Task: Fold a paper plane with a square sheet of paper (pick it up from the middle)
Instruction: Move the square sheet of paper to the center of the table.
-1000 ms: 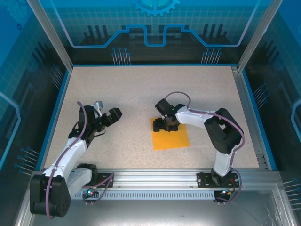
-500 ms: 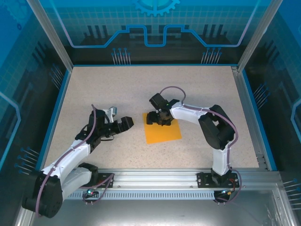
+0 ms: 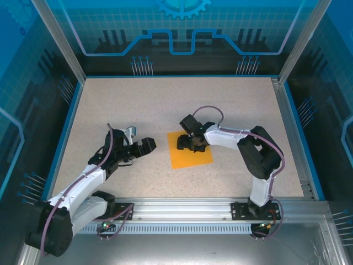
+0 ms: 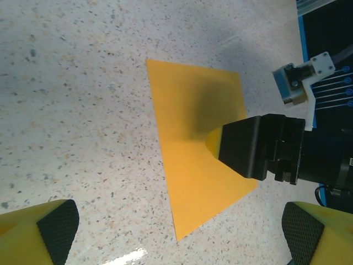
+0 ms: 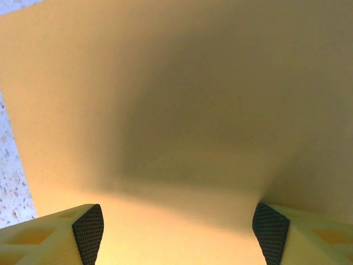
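The square sheet of paper (image 3: 193,154) is bright orange and lies flat on the speckled table, a little right of centre, with no fold in it. My right gripper (image 3: 190,142) points down onto the sheet's far part. Its jaws are open, with both fingertips (image 5: 88,232) spread on the paper (image 5: 182,110), which puckers slightly at the right tip. My left gripper (image 3: 144,146) hovers wide open just left of the sheet, holding nothing. In the left wrist view, the sheet (image 4: 187,138) lies ahead of the left gripper (image 4: 177,232), with the right gripper's black body (image 4: 259,146) resting on it.
The speckled tabletop (image 3: 138,105) is ringed by a blue border and aluminium posts (image 3: 58,41). A metal rail (image 3: 182,207) carrying the arm bases runs along the near edge. Bare table stretches behind and to both sides of the sheet.
The sheet has slid left and slightly away under the right gripper. The left arm has swung right, up to the sheet's left edge. Both grippers' jaws stay as wide as before.
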`<state>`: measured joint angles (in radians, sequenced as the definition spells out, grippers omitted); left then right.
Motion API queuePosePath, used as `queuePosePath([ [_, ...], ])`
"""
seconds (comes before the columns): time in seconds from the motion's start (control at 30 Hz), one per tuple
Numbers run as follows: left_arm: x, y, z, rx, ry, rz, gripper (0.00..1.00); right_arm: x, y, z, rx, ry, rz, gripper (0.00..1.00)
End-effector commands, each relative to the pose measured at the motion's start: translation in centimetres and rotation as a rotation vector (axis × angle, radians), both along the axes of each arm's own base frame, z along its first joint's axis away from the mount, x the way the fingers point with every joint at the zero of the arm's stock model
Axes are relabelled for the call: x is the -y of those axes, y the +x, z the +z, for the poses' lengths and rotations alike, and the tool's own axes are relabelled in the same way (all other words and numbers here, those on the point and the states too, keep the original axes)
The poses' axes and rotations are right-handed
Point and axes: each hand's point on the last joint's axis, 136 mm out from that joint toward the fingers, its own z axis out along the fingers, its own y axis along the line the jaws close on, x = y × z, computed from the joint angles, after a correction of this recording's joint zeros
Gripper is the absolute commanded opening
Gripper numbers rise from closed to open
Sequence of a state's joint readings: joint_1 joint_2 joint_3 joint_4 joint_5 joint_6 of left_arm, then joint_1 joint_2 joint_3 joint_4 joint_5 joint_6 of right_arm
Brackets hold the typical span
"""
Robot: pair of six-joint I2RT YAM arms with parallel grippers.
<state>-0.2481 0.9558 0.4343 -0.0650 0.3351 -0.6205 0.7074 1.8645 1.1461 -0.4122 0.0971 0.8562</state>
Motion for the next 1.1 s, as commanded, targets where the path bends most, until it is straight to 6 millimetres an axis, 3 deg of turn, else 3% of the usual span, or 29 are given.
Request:
queuePosePath([
  [0.0, -0.4, 0.1, 0.3, 0.001, 0.02, 0.025, 0.99, 1.7, -2.4, -2.9, -0.097, -0.074, -0.101, 0.77],
  [0.13, -0.3, 0.1, 0.1, -0.004, 0.01, 0.027, 0.99, 1.7, -3.2, -3.5, -0.12, -0.103, -0.178, 0.77],
  [0.27, -0.3, 0.0, 0.1, 0.003, 0.004, 0.023, 0.99, 0.8, -3.5, -2.5, -0.094, -0.102, -0.215, 0.77],
  [0.53, 0.0, 0.3, 0.5, 0.035, 0.005, 0.005, 0.99, -0.9, -1.6, 2.4, 0.015, -0.045, -0.092, 0.81],
  [0.67, 0.1, 0.8, 0.5, 0.051, -0.001, 0.008, 0.99, 0.4, -0.7, 4.2, 0.105, -0.152, -0.022, 0.87],
  [0.8, 0.2, 1.1, 0.1, 0.044, -0.018, 0.017, 0.99, 0.7, -0.6, 4.4, 0.13, -0.269, 0.177, 0.96],
  [0.87, 0.6, 1.2, 0.0, 0.018, -0.03, 0.005, 0.99, 2.3, -1.2, 4.0, 0.046, -0.386, 0.172, 0.93],
  [0.9, 0.8, 1.1, -0.1, 0.002, -0.033, -0.01, 0.99, 2.2, -1.3, 3.8, 0.032, -0.395, 0.179, 0.99],
  [1.07, 1.8, 1.5, -0.8, -0.05, -0.063, -0.042, 0.99, -0.3, -1.6, 2.5, -0.005, -0.268, 0.18, 0.96],
])
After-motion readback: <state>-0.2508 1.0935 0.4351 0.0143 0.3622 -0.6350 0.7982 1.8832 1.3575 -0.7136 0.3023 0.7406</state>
